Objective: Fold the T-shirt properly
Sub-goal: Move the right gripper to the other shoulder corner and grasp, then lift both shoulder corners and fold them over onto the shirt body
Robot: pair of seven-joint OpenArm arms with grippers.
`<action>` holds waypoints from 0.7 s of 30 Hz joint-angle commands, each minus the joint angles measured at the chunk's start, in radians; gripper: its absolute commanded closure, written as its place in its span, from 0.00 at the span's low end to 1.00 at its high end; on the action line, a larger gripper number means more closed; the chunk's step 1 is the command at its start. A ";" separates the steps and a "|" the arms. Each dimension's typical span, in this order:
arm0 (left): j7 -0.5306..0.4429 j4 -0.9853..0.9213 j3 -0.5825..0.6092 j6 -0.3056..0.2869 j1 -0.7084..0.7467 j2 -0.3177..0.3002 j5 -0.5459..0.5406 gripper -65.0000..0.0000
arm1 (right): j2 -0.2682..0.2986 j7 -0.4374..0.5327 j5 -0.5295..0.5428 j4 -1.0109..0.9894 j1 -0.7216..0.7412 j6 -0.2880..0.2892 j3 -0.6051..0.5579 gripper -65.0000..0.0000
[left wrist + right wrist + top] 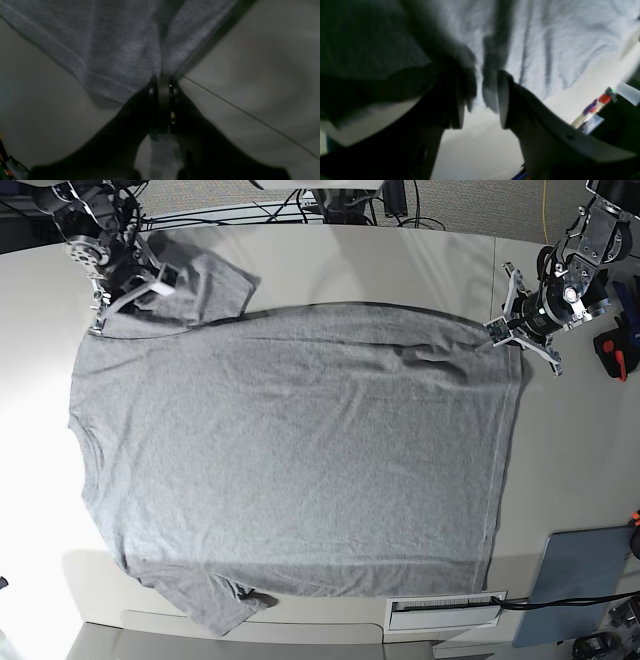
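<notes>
The heather-grey T-shirt (300, 450) lies spread flat on the light table, its plain side up, with one sleeve near the back left and the other at the front edge. In the base view my left gripper (497, 330) is at the shirt's back right hem corner. In the left wrist view my left gripper (163, 76) is shut on that corner of the T-shirt (112, 50). My right gripper (105, 310) is at the back left shoulder. In the right wrist view my right gripper (482, 82) has its jaws apart, and a dark fold of the T-shirt (557, 37) hangs between them.
A rigid grey-blue panel (580, 580) lies at the front right. A white strip (445, 612) sits at the table's front edge. A red and black tool (612, 352) is at the far right, and cables run along the back.
</notes>
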 commanded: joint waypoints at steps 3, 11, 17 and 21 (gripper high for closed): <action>0.018 0.002 0.002 -0.019 0.001 -0.012 0.003 1.00 | -0.016 0.022 0.074 -0.012 0.012 0.047 -0.034 0.65; 0.018 0.002 0.002 -0.019 0.001 -0.012 0.003 1.00 | -0.024 0.008 0.150 -0.012 0.013 0.048 -0.035 0.65; 0.018 0.002 0.002 -0.019 0.001 -0.012 0.003 1.00 | -0.024 -0.028 0.160 -0.012 0.013 0.023 -0.035 0.99; 0.019 0.002 0.002 -0.004 0.005 -0.019 -0.015 1.00 | -0.016 -0.120 0.160 0.023 0.006 -0.057 -0.035 1.00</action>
